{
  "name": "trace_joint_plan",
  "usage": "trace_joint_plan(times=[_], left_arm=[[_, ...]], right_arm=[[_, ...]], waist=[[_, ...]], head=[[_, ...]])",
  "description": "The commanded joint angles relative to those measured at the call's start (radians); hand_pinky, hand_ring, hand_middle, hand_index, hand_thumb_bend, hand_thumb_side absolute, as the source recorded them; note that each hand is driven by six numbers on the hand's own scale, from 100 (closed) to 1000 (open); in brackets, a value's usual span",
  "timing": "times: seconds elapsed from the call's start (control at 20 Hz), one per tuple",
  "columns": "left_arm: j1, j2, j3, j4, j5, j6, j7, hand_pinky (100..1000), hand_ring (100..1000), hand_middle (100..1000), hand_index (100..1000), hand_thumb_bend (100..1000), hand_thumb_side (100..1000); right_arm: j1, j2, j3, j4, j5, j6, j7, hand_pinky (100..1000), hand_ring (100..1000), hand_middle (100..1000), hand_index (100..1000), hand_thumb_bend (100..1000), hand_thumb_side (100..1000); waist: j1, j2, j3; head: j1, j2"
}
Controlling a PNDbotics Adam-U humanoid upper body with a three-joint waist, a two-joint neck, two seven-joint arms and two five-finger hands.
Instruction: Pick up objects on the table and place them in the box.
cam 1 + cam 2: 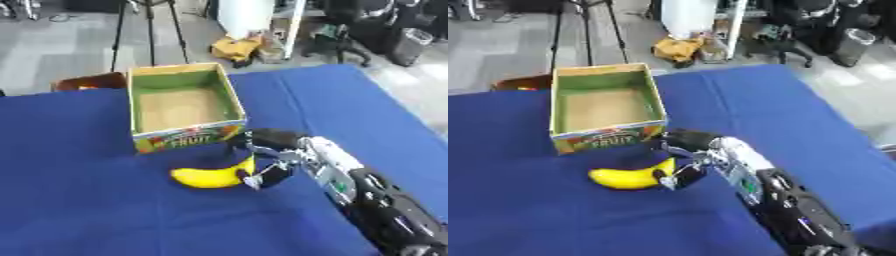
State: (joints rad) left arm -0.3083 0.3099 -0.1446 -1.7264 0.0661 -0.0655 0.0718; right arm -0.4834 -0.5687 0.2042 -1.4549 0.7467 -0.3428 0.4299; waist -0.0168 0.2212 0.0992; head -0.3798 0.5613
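Yellow and curved, the banana (210, 177) lies on its side on the blue cloth of the bench (79, 210), just in front of the box (181, 106) and slightly to its right, not touching it. Its stem end points up and to the right, and that end is where the right hand (267, 167) meets it: the fingers (262, 136) arch over the top of the stem end and the thumb comes up beneath it, so the hand is curled round the tip of the fruit, pinching it. The body of the banana still rests on the cloth.

The right arm (789, 210), black with a silver wrist section, reaches in from the lower right corner and runs diagonally up to the hand.

The box is an open cardboard carton with green inner walls, a bare brown floor and a printed front panel reading FRUIT; nothing shows inside it. It stands upright near the far left part of the bench. Behind its far left corner an orange-brown object (87, 81) shows at the bench edge; what it is cannot be made out
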Motion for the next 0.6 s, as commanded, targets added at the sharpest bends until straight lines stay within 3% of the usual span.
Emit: trace_joint_plan(times=[0.05, 0.6], left_arm=[[-0.009, 0.019, 0.002, -0.015, 0.0, 0.0, 0.001, 450, 561, 749, 709, 596, 831], [-0.008, 0.018, 0.002, -0.014, 0.0, 0.0, 0.0, 449, 560, 749, 708, 598, 831]], right_arm=[[-0.015, -0.035, -0.004, -0.015, 0.003, -0.005, 0.0, 687, 898, 781, 850, 100, 266], [-0.02, -0.027, 0.025, -0.032, 0.008, -0.027, 0.031, 696, 900, 783, 851, 100, 287]], waist=[[0.001, -0.019, -0.001], [0.004, -0.02, 0.0]], head=[[-0.003, -0.003], [-0.008, -0.002]])
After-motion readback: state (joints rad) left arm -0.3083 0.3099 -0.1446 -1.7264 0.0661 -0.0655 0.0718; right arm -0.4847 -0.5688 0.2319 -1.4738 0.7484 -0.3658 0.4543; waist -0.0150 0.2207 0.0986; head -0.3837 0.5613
